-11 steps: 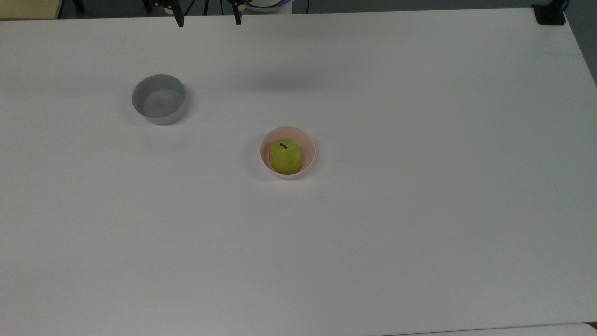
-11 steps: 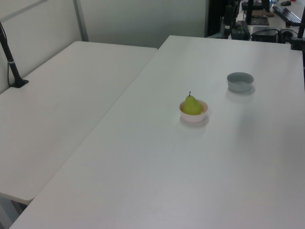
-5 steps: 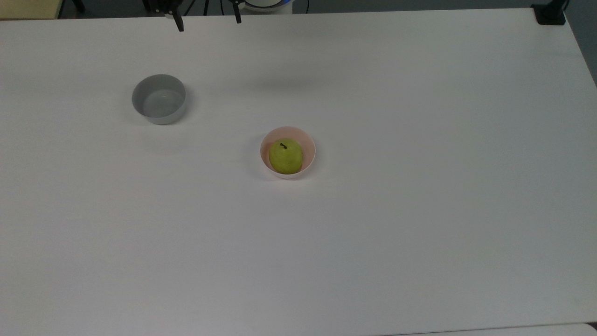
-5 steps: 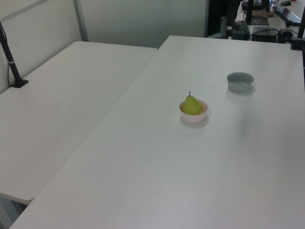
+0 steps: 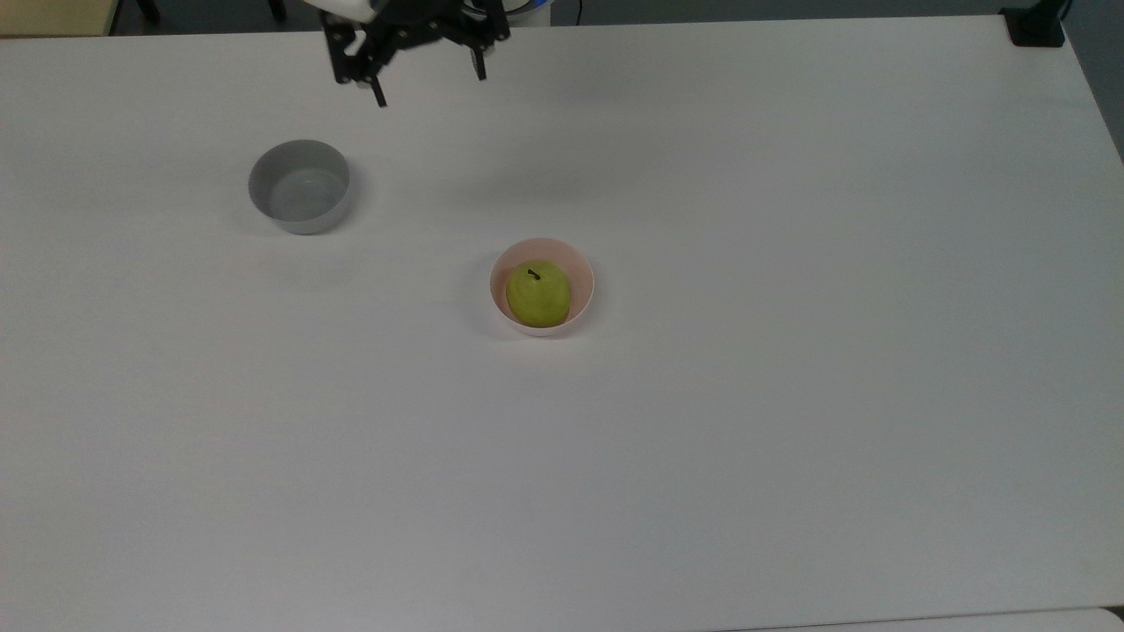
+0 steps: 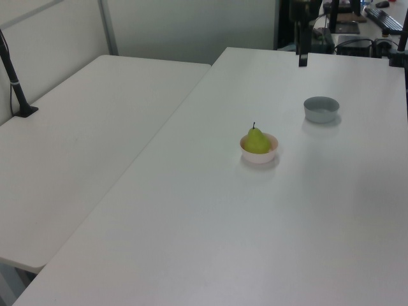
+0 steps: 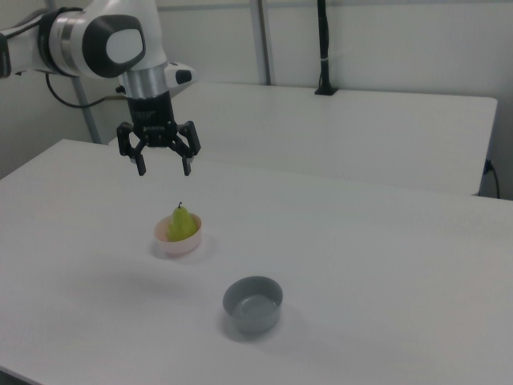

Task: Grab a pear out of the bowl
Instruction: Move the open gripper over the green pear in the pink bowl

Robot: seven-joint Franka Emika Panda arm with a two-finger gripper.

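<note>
End effector [image 7: 163, 171]: fingers spread apart, holding nothing, raised above the bench [image 5: 790, 395].
Pear [image 5: 537, 294]: upright in pink bowl [image 5: 583, 268], below end effector, well apart.
Grey bowl [image 5: 299, 187]: apart from end effector.

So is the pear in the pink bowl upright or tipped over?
Upright. The pear sits in the pink bowl with its dark stem pointing straight up, as the left view also shows.

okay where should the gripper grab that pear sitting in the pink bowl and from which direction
Probably from straight above, closing on the pear's upper body just below the stem. It stands upright in the pink bowl, whose wall rings its lower half, so a side approach looks blocked. The top rises above the rim in the right view. The gripper hangs open and high, apart from the fruit.
</note>
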